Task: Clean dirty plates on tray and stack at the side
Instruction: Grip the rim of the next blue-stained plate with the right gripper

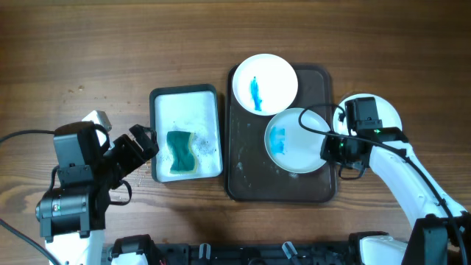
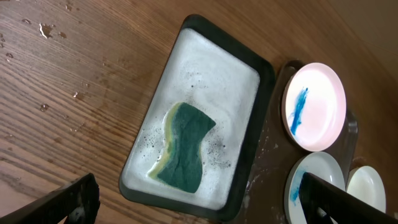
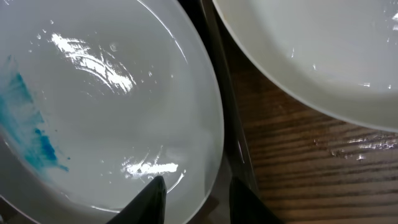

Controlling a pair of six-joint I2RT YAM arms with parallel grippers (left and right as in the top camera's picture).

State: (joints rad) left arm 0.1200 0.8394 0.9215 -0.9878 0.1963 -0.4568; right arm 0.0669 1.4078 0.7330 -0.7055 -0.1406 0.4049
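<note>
Brown wood-grain tabletop [image 1: 73,59] carries the dark tray [image 1: 243,188], and on it lie two plates [image 1: 265,82] with blue smears. A third, plain white plate [image 3: 323,50] sits on the wood just beside the tray's right edge. My right end effector [image 3: 198,196] stands astride the right rim of the nearer smeared plate [image 1: 294,146], one finger over the plate and one outside it, but I cannot tell whether it pinches the rim. My left end effector [image 1: 143,143] is spread wide near the basin [image 1: 156,132] with the green sponge [image 1: 181,151]. The rim looks wet and glossy, so I judge that a thin grip may slip. Then the plate may drop on the tray rim or swing into the clean plate close by.
</note>
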